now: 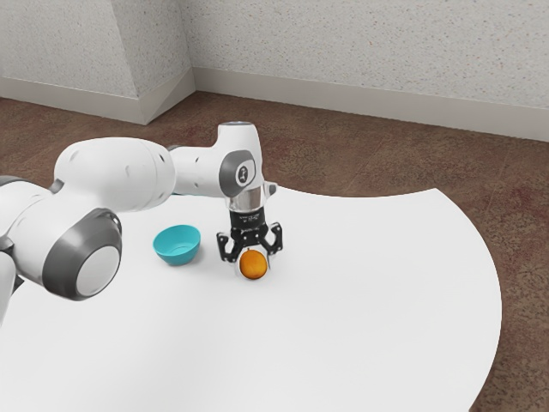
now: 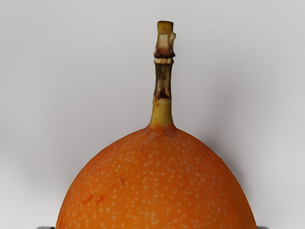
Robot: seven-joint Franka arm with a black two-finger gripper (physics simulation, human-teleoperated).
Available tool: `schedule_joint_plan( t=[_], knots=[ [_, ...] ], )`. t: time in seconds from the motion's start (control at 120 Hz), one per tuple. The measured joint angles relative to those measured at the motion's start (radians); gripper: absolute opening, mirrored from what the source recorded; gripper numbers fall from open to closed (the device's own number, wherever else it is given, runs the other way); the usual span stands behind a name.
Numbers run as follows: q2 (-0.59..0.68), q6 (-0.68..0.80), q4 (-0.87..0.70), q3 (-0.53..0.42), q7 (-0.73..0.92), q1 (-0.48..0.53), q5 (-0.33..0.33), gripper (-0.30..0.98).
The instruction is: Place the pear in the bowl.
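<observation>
In the exterior view, the arm (image 1: 116, 174) enters at the left. Next is the bowl (image 1: 177, 246), upright and empty on the white counter (image 1: 369, 300). To its right, the gripper (image 1: 253, 260) points down over the orange, round pear (image 1: 254, 268), outside the bowl. Whether the gripper is spread or pinching the pear cannot be determined. The wrist view shows the stem (image 2: 163, 76).
</observation>
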State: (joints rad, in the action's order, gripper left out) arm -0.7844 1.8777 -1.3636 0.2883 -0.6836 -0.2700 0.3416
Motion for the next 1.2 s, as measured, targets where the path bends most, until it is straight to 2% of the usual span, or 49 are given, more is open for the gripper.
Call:
schedule_joint_plan(
  t=[0.575,0.958,1.2],
  knots=[
    [0.017,-0.035,0.029,0.008,0.001,0.0,-0.011,0.3],
    [0.11,-0.158,0.009,0.219,0.018,0.0,-0.024,0.23],
    [0.105,-0.196,-0.014,0.256,0.05,0.025,-0.023,0.22]
  ],
)
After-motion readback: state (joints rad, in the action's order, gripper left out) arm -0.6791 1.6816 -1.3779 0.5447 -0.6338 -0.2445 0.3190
